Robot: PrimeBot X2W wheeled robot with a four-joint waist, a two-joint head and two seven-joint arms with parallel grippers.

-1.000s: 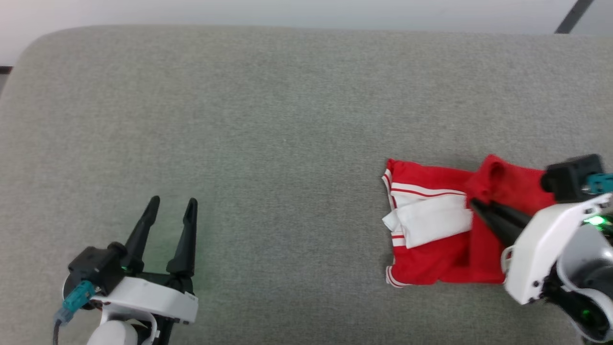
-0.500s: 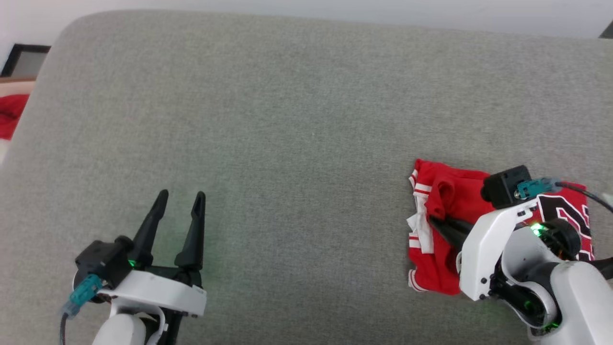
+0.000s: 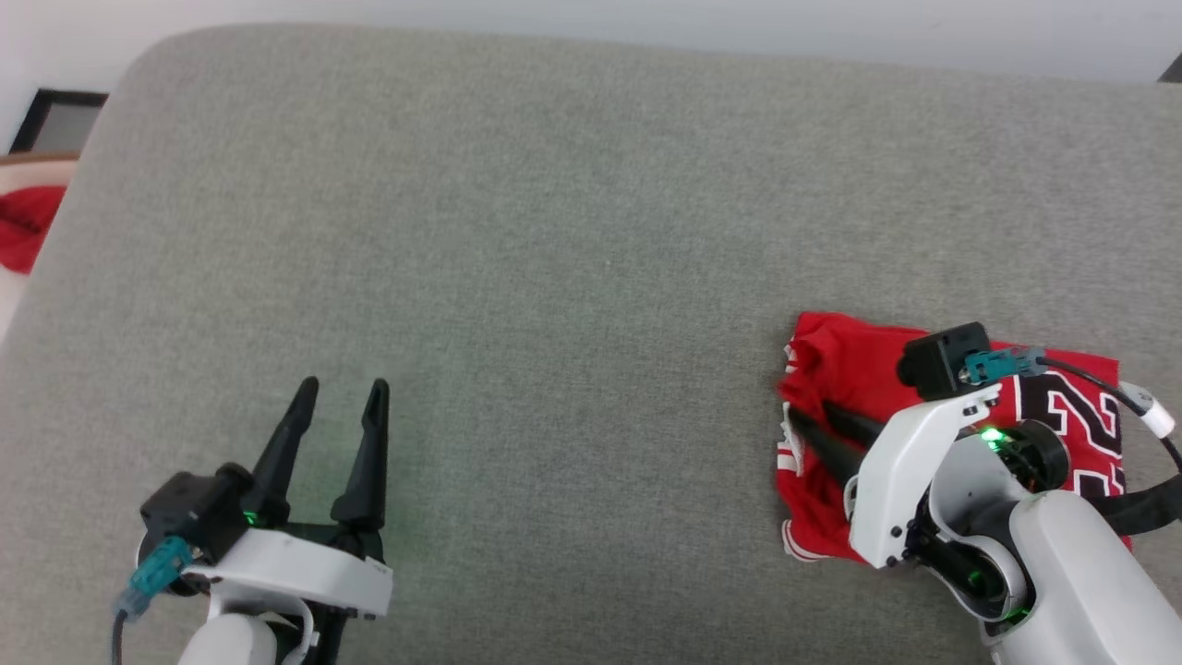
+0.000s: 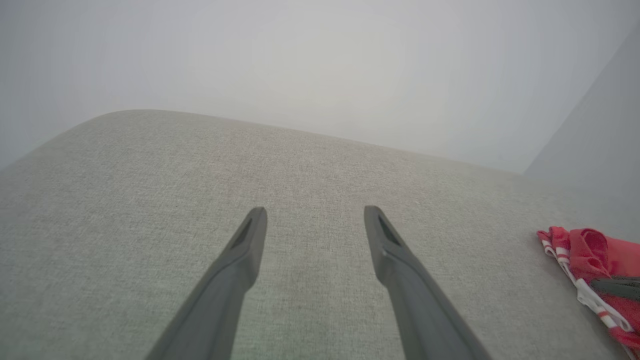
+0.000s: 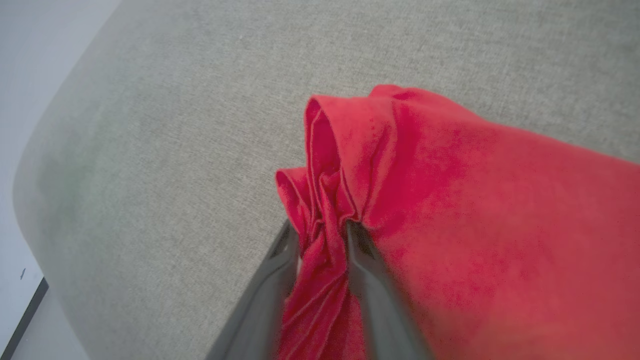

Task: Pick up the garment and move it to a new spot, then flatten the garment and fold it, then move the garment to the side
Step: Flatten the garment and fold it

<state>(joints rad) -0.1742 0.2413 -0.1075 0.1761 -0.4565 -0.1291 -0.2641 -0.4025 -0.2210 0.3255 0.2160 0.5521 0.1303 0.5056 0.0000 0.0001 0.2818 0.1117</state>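
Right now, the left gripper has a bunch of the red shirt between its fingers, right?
No, the right gripper has a bunch of the shirt between its fingers; the right wrist view shows it. The left gripper stands open, apart from it.

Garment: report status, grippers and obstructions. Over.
Left gripper open, above the grey surface. Right gripper pinching a bunched fold of the garment. It lies compact, numerals up, on the surface's right side. Nothing seen in the way.

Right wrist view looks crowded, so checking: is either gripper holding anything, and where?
The right gripper pinches the garment by a bunched fold at its edge; the left gripper holds nothing.
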